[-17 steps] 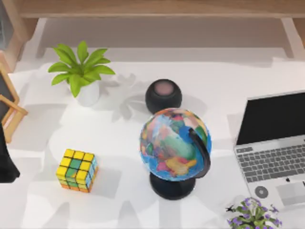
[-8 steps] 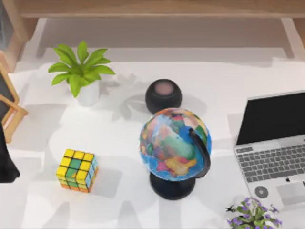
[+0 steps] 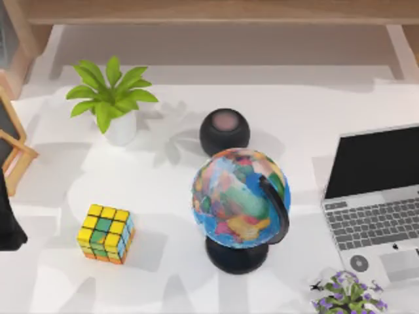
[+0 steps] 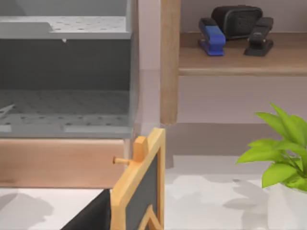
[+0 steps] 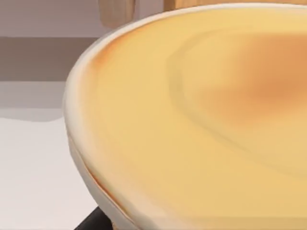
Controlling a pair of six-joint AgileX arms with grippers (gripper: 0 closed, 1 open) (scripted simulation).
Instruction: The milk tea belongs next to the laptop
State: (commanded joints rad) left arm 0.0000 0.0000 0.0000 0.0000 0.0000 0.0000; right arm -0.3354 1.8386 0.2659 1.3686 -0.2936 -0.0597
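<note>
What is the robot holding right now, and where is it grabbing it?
It cannot be told. The right wrist view shows a pale, tan-topped cup very close up, probably the milk tea, but no fingers on it.

Laptop (image 3: 376,196): silver-grey, lid open, black screen, grey keyboard, pale trackpad; lies at table's right edge, partly out of frame. Milk tea (image 5: 201,124): tan lid with pale rim, close to right wrist camera.

Globe (image 3: 239,198) left of laptop (image 3: 376,201)
</note>
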